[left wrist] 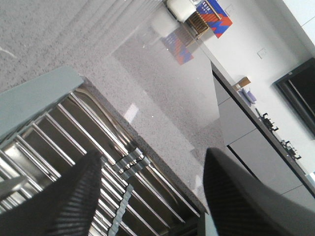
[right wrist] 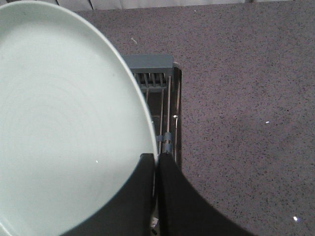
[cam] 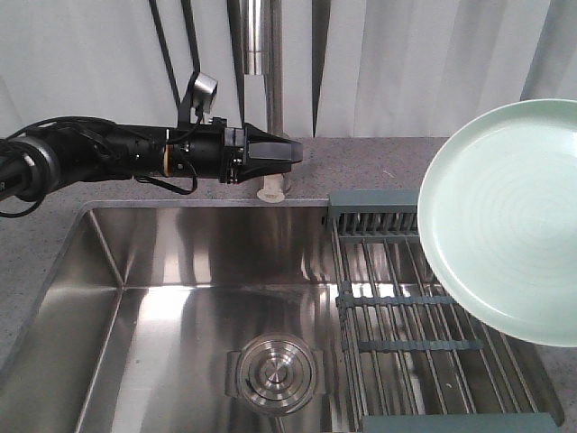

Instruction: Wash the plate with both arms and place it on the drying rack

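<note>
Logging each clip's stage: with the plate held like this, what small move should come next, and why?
Probably ease the plate down toward the drying rack. The right gripper is shut on the plate's rim, holding it tilted above the rack's rods. The left gripper is open and empty, off by the faucet, so nothing calls for a handover.

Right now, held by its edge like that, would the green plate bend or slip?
Probably stiff: the plate shows no sag though the right gripper pinches only its rim. Its smooth face looks slippery, so it might pivot.
</note>
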Robot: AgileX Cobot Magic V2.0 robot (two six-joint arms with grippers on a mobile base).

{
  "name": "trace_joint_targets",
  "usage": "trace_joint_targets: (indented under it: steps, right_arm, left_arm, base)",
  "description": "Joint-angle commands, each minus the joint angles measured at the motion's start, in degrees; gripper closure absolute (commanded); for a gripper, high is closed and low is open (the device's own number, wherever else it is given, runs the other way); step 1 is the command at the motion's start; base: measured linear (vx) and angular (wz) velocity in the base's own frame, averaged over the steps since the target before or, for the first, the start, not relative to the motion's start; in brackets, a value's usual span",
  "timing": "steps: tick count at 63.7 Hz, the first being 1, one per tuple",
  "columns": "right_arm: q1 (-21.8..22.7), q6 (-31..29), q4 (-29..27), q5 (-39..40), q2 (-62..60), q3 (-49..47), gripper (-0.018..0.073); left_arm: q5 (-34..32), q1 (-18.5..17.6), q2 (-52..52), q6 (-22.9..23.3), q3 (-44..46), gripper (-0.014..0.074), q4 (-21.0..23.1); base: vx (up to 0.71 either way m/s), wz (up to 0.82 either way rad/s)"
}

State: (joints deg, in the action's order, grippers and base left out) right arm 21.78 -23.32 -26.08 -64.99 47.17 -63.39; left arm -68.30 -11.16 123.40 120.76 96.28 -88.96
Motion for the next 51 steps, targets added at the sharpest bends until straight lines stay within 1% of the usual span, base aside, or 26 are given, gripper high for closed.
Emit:
trace_joint_targets:
  steps: [1,7,14,20,37,44,51]
  right_arm:
    - [-0.02,-0.13,-1.75,3.29,0.0,-1.41,0.0567]
    - [-0.02,-0.26,-1.57,3.29,0.0,-1.41,0.0567]
    - [-0.02,-0.26,-1.57,3.37,0.0,-1.41,0.0567]
    - [-0.02,-0.26,-1.57,3.78,0.0,-1.41,0.0567]
    - [-0.02,-0.26,-1.62,4.75,0.0,-1.41,0.0567]
    - [-0.02,-0.26,-1.93,4.58,0.0,-1.41,0.0567]
    - [-0.02,-0.26,-3.18,4.54,0.0,-1.41,0.0567]
  left_arm:
    - [-8.2,1.06,-5.35,0.45,1.28,0.0242,4.45]
    - [-9.82,2.53,-6.65,0.45,1.28,0.0332,3.41]
    - [-10.98,4.79,-7.93,0.45,1.28,0.0475,1.43]
    - [-11.21,7.44,-9.39,0.45,1.28,0.0607,-0.86]
    - [-11.16,14.88,-15.99,0.45,1.28,0.0604,-6.65]
    - [-11.16,18.12,-20.4,0.45,1.23,0.0603,-11.12]
    - [-11.15,20.92,-26.59,0.45,-1.13,0.0603,-13.88]
  base:
    - [0.0,0.0]
    - [0.0,0.0]
    - [0.0,0.0]
    - [0.0,0.0]
    - [0.0,0.0]
    - [0.0,0.0]
    - [0.0,0.0]
